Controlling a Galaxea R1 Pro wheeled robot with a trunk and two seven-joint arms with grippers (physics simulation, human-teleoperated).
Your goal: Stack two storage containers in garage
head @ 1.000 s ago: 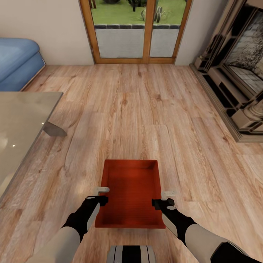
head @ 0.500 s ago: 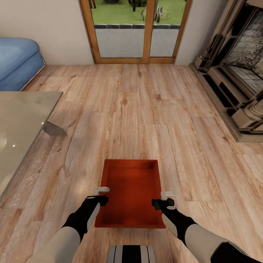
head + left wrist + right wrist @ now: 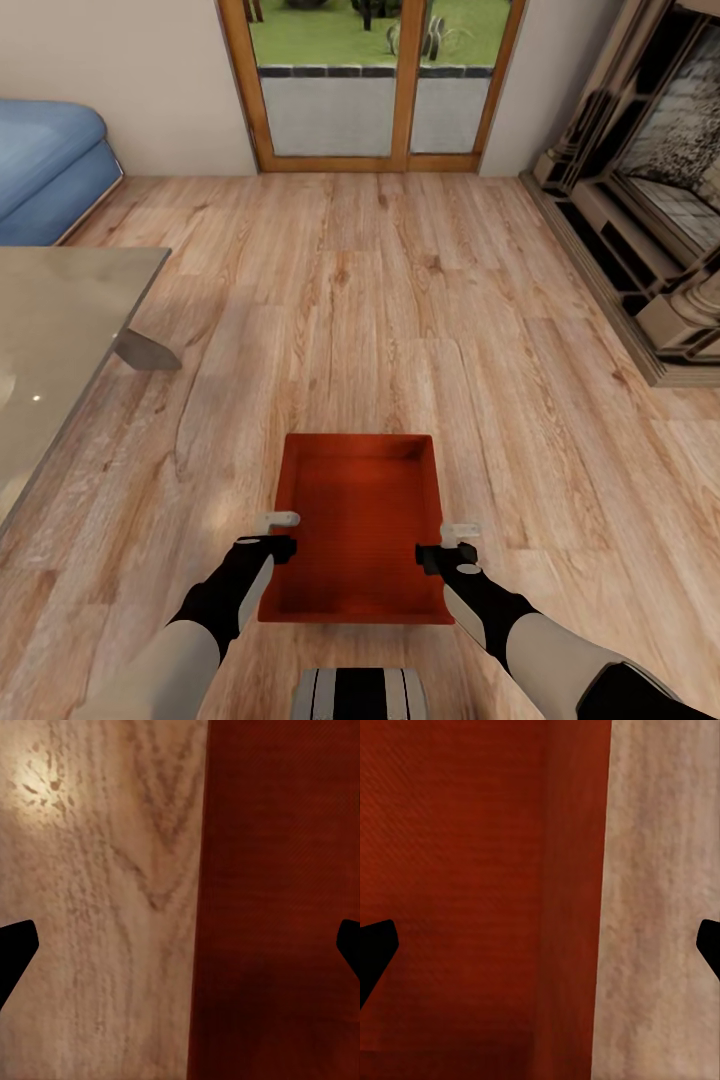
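One orange-red storage container sits low in the centre of the head view, its open top facing up, with my two arms reaching to its long sides. My left fingers straddle the container's left wall about midway along it, and my right fingers straddle the right wall at the same height. In the left wrist view the thin red wall runs between my two dark fingertips, which stand wide apart with wood planks on one side and the red bottom on the other; these fingers are spread and not pressing the wall. The right wrist view shows the same: the wall lies between my fingertips, with clear gaps on both sides.

The light wood floor fills the middle of the head view. A glass-topped counter is at mid left, a blue sofa in the upper left, wood-framed glass doors at top centre, and a dark stone fireplace along the right edge.
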